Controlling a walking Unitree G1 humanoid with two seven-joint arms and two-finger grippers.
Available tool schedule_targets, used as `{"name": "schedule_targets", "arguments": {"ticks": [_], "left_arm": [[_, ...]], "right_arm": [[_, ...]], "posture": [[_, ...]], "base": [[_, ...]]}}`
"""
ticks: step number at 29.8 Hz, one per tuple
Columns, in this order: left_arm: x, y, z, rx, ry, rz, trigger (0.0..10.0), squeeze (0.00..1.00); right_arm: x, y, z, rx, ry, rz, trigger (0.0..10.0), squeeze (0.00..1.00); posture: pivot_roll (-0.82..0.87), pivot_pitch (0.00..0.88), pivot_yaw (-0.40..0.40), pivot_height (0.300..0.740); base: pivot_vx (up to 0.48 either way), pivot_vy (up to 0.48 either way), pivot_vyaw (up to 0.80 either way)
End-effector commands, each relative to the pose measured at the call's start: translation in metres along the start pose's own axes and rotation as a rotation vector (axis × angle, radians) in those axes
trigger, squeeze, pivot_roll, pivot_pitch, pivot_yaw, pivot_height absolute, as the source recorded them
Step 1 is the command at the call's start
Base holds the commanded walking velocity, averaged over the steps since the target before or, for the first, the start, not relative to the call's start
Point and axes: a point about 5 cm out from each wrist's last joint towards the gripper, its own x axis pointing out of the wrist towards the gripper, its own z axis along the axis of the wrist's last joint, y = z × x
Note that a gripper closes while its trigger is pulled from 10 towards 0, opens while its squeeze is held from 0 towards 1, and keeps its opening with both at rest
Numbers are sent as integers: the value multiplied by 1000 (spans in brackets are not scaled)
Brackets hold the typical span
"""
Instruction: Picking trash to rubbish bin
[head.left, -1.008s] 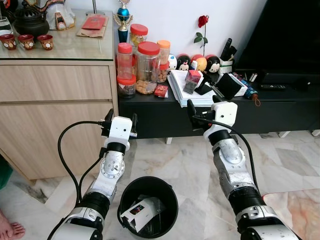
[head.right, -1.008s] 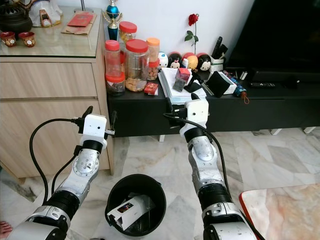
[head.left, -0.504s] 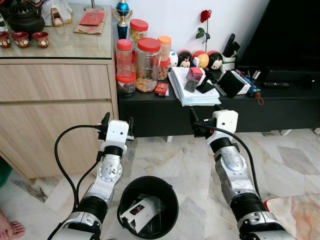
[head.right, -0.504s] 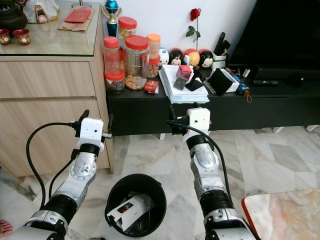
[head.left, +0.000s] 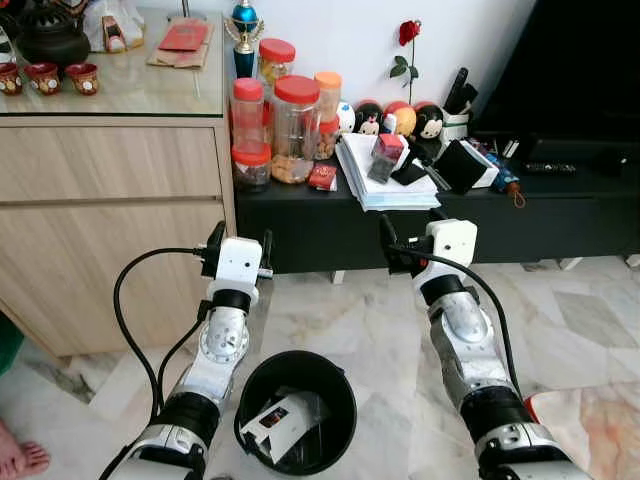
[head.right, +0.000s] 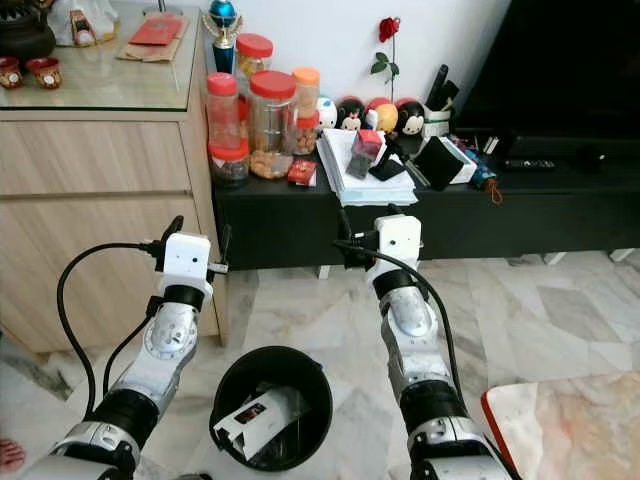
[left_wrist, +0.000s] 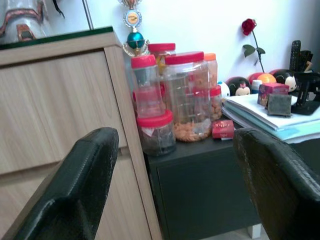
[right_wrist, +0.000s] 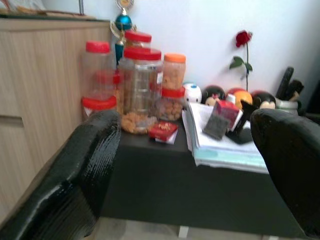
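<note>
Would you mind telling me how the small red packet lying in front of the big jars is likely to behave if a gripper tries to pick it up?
The red packet looks small and flat, so it is probably light and may slide on the smooth black cabinet top. It lies close to the large jar, which a finger might bump. Its wrapper probably crumples somewhat.

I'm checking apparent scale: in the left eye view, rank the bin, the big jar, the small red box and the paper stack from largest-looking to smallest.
1. Bin, though it is nearest the camera.
2. Paper stack.
3. Big jar, close to the stack; unsure.
4. Red box.
</note>
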Motion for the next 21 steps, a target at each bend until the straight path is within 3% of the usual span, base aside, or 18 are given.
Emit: {"name": "schedule_targets", "arguments": {"ticks": [1, 21], "left_arm": [[-3, -2, 1, -19, -9, 0, 10000, 0], [-3, -3, 2, -24, -13, -2, 10000, 0]], "right_arm": [[-1, -7, 2, 7, -9, -32, 10000, 0], [0, -6, 2, 5, -10, -19, 10000, 0]], "posture": [[74, 85, -139, 740], [76, 68, -142, 740]], "base": [[-244, 0, 0], [-294, 0, 0]]}}
